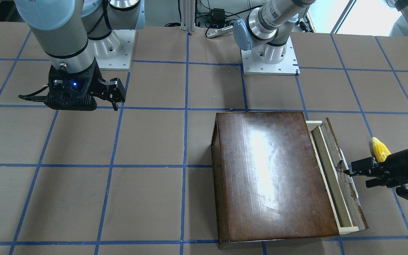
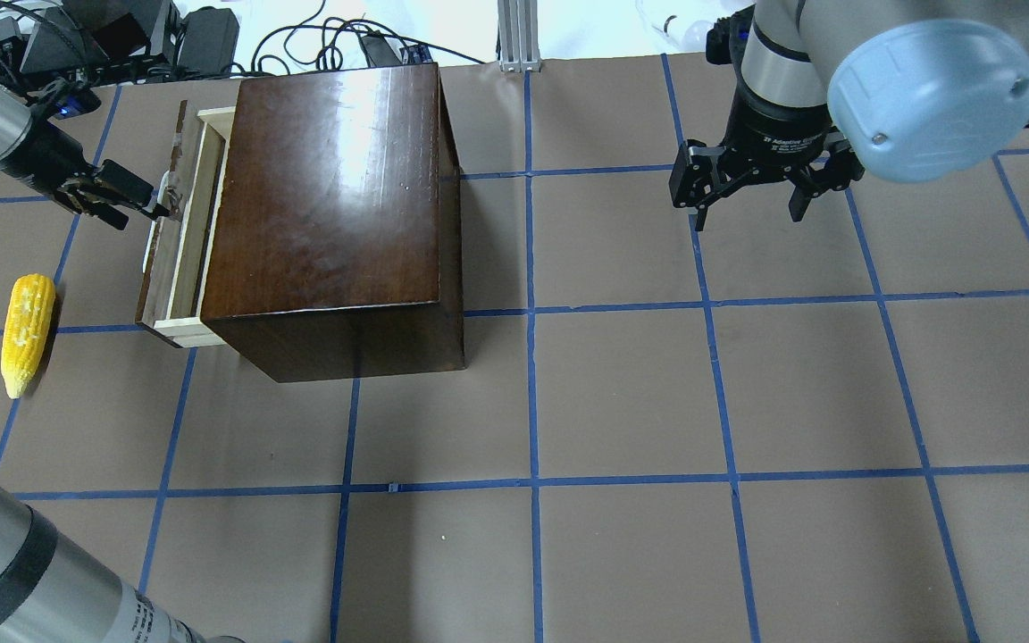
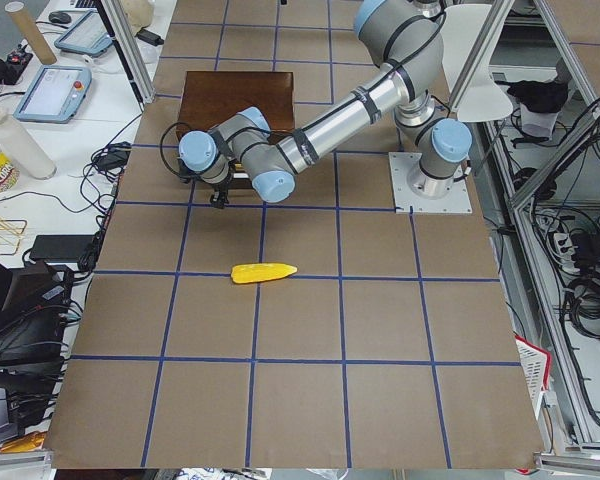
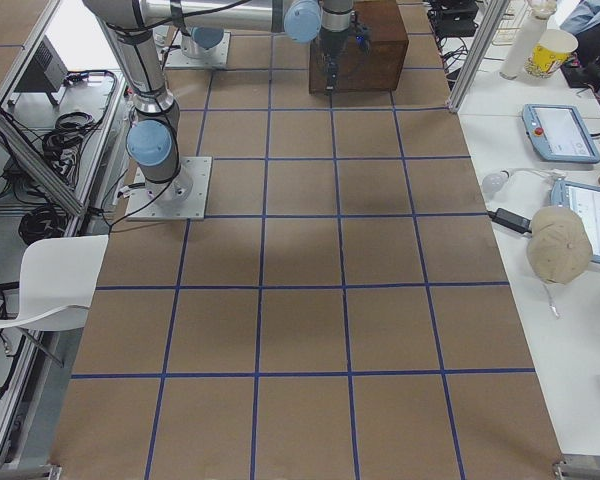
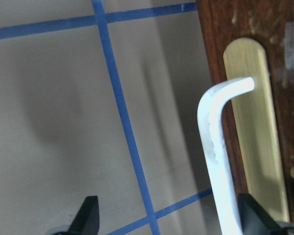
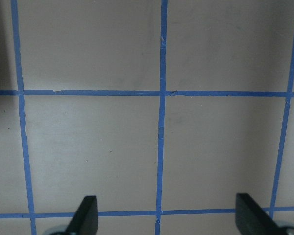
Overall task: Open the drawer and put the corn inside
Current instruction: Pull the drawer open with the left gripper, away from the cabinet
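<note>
The glossy dark brown box (image 2: 336, 196) stands at the table's far left, right of centre in the front view (image 1: 275, 177). Its drawer (image 2: 182, 223) is pulled out a little, showing a strip of pale-wood tray (image 1: 326, 166). My left gripper (image 2: 135, 204) is open at the drawer front. In the left wrist view (image 5: 169, 215) the white handle (image 5: 213, 137) runs between the fingers, close to one fingertip (image 5: 250, 215). The yellow corn (image 2: 28, 330) lies on the table beside the drawer, behind the left gripper in the front view (image 1: 380, 148). My right gripper (image 2: 747, 210) is open and empty, hovering far from the box.
Brown table surface with blue tape grid (image 2: 532, 482). The arm bases (image 1: 269, 60) are bolted at the robot's edge. Cables and equipment (image 2: 121, 36) lie beyond the far edge behind the box. The right wrist view shows only bare table (image 6: 161, 147).
</note>
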Available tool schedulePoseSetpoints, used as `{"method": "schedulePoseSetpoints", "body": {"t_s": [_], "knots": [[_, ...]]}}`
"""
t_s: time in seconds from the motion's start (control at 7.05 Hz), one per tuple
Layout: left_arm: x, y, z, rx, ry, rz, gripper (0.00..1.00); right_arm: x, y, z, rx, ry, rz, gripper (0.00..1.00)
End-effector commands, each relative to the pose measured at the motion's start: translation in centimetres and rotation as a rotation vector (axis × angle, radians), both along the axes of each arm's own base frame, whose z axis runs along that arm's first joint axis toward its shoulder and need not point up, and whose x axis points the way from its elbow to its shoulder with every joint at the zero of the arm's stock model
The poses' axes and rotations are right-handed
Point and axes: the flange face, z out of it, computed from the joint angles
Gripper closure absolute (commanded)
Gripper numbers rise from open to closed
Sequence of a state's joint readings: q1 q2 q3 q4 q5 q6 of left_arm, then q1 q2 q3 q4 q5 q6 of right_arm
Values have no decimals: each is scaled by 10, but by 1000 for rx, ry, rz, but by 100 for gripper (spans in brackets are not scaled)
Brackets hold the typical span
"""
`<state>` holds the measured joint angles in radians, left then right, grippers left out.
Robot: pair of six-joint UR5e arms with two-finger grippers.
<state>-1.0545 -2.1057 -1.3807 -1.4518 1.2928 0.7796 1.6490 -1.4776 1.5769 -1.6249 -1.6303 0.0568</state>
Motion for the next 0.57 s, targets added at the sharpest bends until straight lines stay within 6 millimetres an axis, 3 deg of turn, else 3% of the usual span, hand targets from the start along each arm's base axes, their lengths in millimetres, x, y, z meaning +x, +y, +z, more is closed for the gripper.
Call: {"method": "schedulePoseSetpoints", "body": {"t_s": [0.0,0.28,0.43], "knots": [[4,-4,2,-11,-18,-34,0,0,0,0,-1,0,0,0],[10,-3,4,-23,-18,-51,0,0,0,1,-2,0,0,0],[22,1,2,-15,-30,-48,0,0,0,0,-1,0,0,0]]}}
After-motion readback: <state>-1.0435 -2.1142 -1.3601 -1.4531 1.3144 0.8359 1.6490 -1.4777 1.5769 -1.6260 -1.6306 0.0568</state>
